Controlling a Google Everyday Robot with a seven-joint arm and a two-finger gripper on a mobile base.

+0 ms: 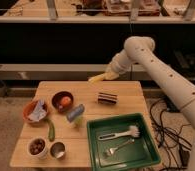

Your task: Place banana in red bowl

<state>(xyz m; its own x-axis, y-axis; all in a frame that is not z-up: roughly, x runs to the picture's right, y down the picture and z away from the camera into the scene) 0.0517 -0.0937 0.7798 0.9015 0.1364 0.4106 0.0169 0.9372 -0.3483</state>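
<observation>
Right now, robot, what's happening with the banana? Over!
Gripper high over table, shut on banana. Red bowl at left, crumpled pale thing inside. Dark bowl lies between.

Cream-white arm (pixel 161 70), thick rounded tubular links, smooth glossy shell, bulbous joint housing at the top, row of small dark dots along the long link, tapered wrist, gripper (pixel 107 76) high above the table.

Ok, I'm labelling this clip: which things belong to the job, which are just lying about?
In the job: gripper high over the table, holding the banana; red bowl.
Lying about: maroon bowl, green vegetable, green tray, brush, fork, white cup, metal cup.
</observation>
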